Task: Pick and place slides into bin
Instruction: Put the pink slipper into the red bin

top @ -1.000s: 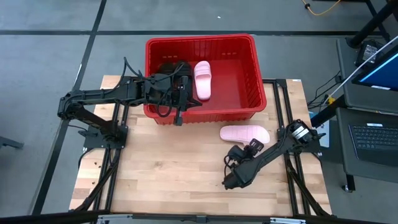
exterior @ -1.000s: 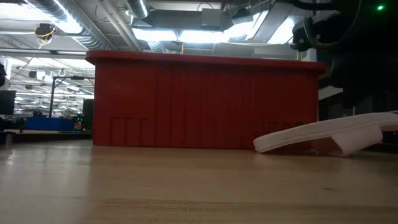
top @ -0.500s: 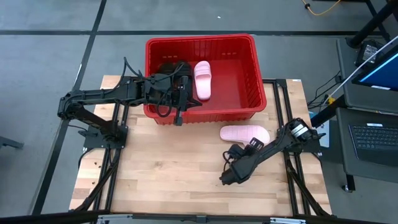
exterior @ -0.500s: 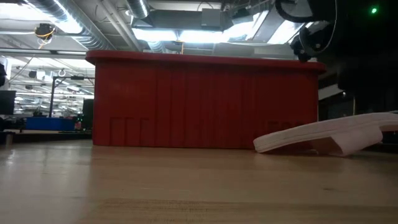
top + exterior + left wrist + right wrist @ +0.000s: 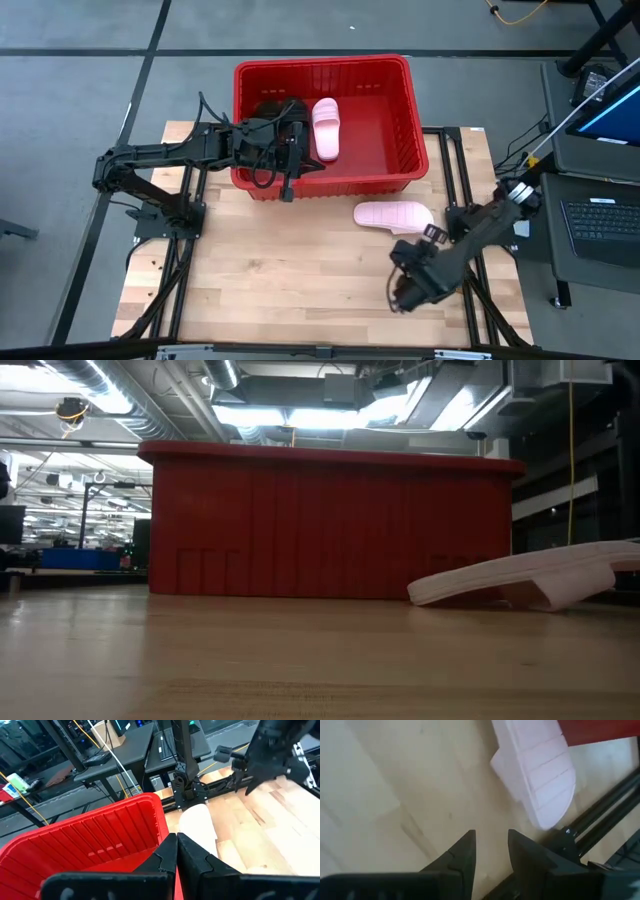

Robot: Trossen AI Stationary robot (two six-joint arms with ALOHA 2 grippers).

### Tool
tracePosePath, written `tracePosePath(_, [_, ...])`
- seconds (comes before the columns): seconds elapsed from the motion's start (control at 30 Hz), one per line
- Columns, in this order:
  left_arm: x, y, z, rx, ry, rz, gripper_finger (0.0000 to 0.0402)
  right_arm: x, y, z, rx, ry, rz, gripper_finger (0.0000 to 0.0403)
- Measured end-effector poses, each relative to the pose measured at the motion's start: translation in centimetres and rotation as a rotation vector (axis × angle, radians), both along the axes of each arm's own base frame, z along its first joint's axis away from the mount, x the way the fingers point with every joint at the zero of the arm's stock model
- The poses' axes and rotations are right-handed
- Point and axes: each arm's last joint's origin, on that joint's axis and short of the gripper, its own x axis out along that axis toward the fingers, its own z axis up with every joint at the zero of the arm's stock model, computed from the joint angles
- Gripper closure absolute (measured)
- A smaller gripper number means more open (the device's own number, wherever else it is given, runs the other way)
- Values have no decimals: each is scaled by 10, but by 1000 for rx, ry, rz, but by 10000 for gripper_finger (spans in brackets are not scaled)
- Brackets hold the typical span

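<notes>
tabletop (image 5: 260,270): pale wood, carries the bin and one loose slide.
bin (image 5: 385,75): big red basket at the far edge of the tabletop; low view shows its ribbed wall (image 5: 330,525) end to end.
left arm: reaches in over the bin's near-left wall; left hand (image 5: 287,190) hangs at that wall, fingers clenched together with nothing between them in its wrist view. Looks parked.
right arm: out over the near-right tabletop; right hand (image 5: 400,297) well above bare wood, well short of the loose slide, fingers slightly parted, grasping nothing.
pink slide in bin (image 5: 326,128): lies on the bin floor, left of centre.
dark shape in bin (image 5: 275,112): beside the pink one, under the left arm; likely black slides, can't tell how many.
pink slide on tabletop (image 5: 394,214): just in front of the bin's near wall, sole up in right wrist view (image 5: 540,775); not touched.
step: last loose slide not yet picked.
next move: right hand likely has to swing to that slide, spread wider, close across it, lift over the rim, drop.
</notes>
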Motion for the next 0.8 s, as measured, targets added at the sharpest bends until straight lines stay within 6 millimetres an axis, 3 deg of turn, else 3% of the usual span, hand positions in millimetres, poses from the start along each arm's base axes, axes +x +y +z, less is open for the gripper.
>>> tracePosePath(0.37, [0,0,0,9,-4,-3,396,-51,-6,-4,25,67,95,288])
tracePosePath(0.6, [0,0,0,22,-3,2,398,-64,-19,-19,-23,112,96,288])
tracePosePath(0.8, [0,3,0,43,7,107,398,-68,-25,-31,-50,138,90,277])
